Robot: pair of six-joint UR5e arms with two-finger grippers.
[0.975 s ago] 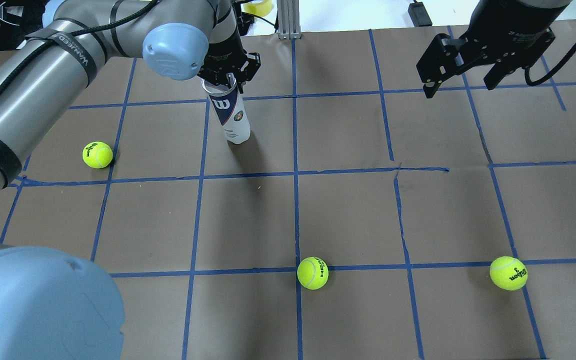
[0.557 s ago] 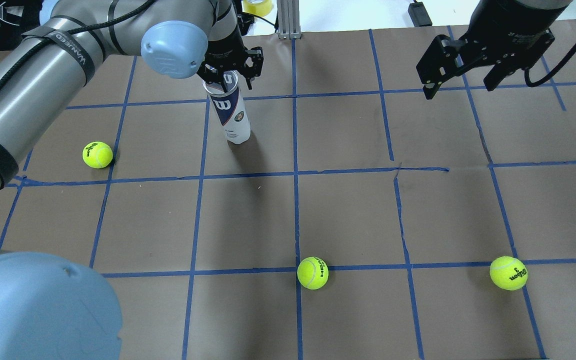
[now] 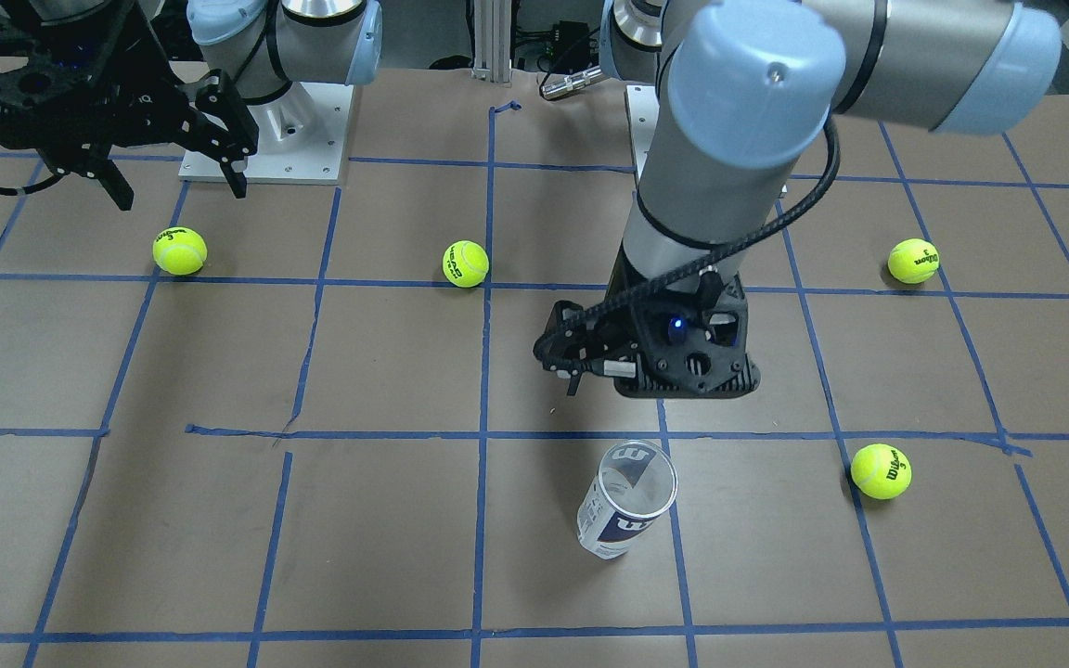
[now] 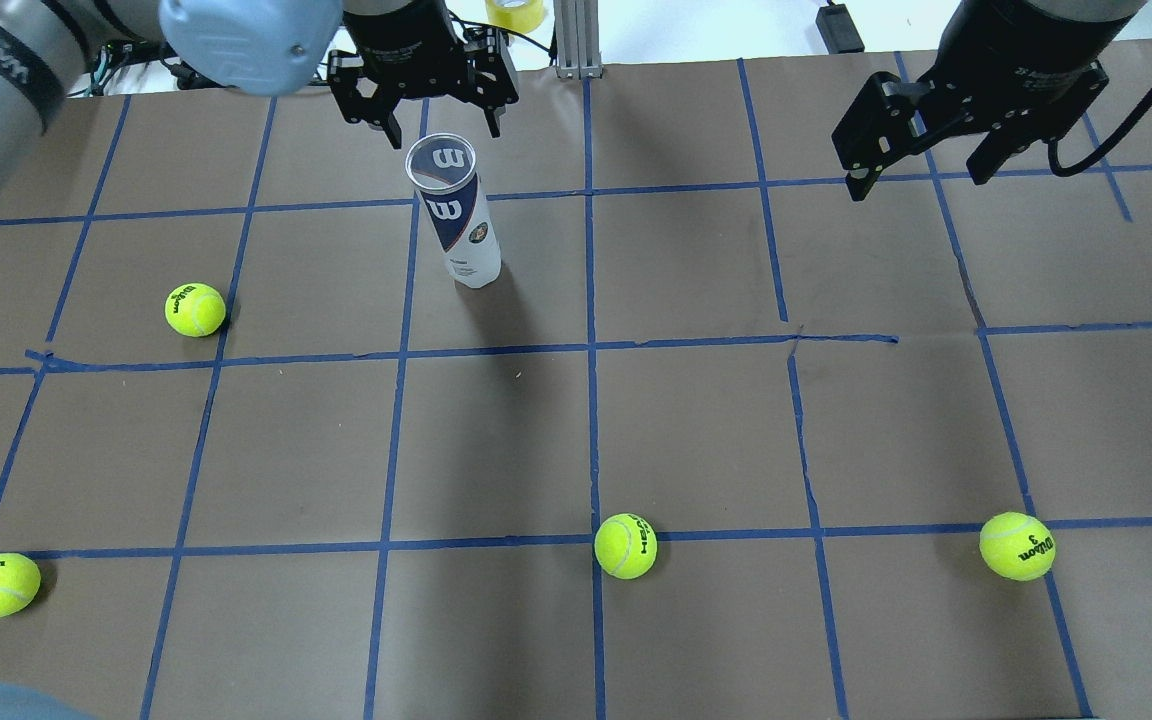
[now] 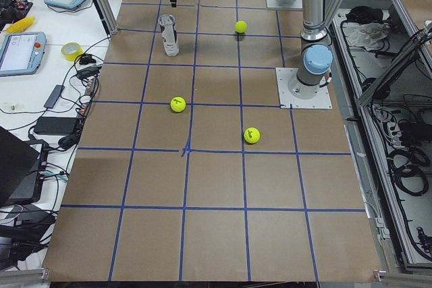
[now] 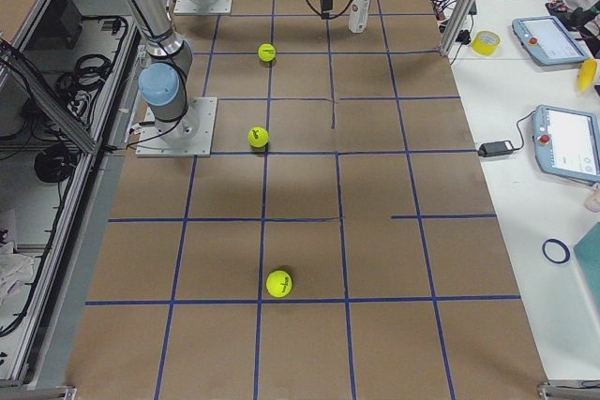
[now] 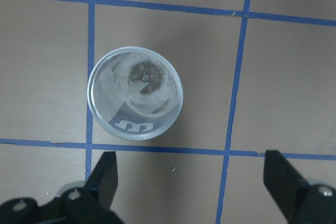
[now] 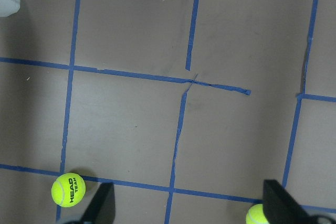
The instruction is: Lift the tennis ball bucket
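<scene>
Desk (image 4: 696, 430) covered in brown paper, split into squares by blue tape grid (image 4: 591, 400); tape broken and misaligned near middle. Aluminium post (image 4: 576, 40) at far edge. White bench (image 6: 516, 213) along operators' side, carrying teach pendants (image 6: 569, 142), yellow tape roll (image 6: 486, 42), blue tape ring (image 6: 556, 251), black power brick (image 6: 493, 148). Cable bundles (image 5: 403, 128) in metal-framed bay along opposite side. Light even, shadows soft.

The slim clear-plastic cylindrical tennis ball bucket (image 4: 458, 225), with a white and navy label and a silvery rim, stands upright and open-topped on the brown paper table (image 4: 696, 420), toward its far left side, its metal bottom visible from above.
</scene>
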